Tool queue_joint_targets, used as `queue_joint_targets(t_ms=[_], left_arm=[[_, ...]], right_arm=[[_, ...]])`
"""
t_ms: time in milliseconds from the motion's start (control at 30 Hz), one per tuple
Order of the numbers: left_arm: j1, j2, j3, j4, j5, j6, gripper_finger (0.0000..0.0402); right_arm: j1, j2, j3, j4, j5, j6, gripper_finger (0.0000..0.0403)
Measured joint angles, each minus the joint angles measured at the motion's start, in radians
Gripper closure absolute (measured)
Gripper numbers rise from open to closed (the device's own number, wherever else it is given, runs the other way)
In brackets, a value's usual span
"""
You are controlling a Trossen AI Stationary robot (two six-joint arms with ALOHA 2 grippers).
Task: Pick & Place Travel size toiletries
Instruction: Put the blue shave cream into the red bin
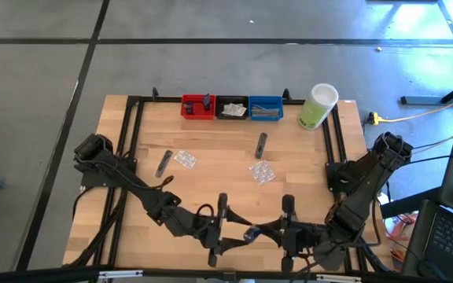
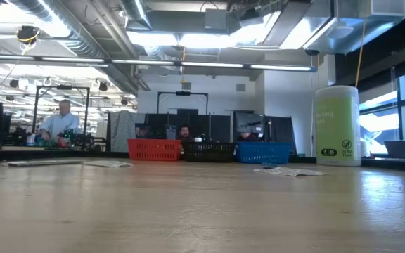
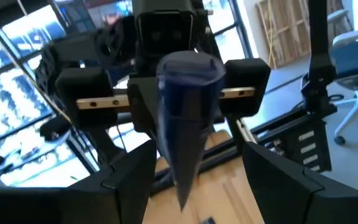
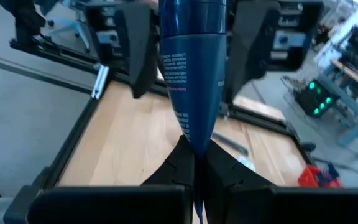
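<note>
The right gripper (image 4: 194, 180) pinched a navy tube (image 4: 194, 68) (flat end), cap between the left gripper's (image 3: 194, 180) spread fingers.

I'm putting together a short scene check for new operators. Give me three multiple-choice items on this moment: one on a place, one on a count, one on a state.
1. Where does the pale-green container stand?
A. beside the blue bin
B. beside the red bin
C. at the near edge

2. How many small bins line the far edge?
A. two
B. three
C. five

3. What is the right gripper doing?
A. open, empty
B. shut on the navy tube
C. resting in a bin

Answers:
1 A: the high view shows it just past the blue bin, at the right end of the row.
2 B: red, black, blue.
3 B: its wrist view shows the fingers pinching the tube's flat end; the left gripper faces it, open.
</note>
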Motion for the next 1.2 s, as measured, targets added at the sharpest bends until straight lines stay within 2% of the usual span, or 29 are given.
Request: queue_joint_targets(t_ms=[233,700,1200], left_arm=[[-0.001,0.0,0.0,0.094,-0.01,0.072,0.0164],[0.001,-0.001,0.0,0.215,-0.023,0.161,0.0165],[0.012,-0.001,0.0,0.157,0.011,0.139,0.0236]], right_arm=[[-0.021,0.0,0.0,0.09,-0.004,-0.105,0.0393],[-0.048,0.0,0.0,0.109,-0.015,-0.119,0.0393],[-0.049,0.001,0.0,0.167,-0.02,-0.18,0.0393]])
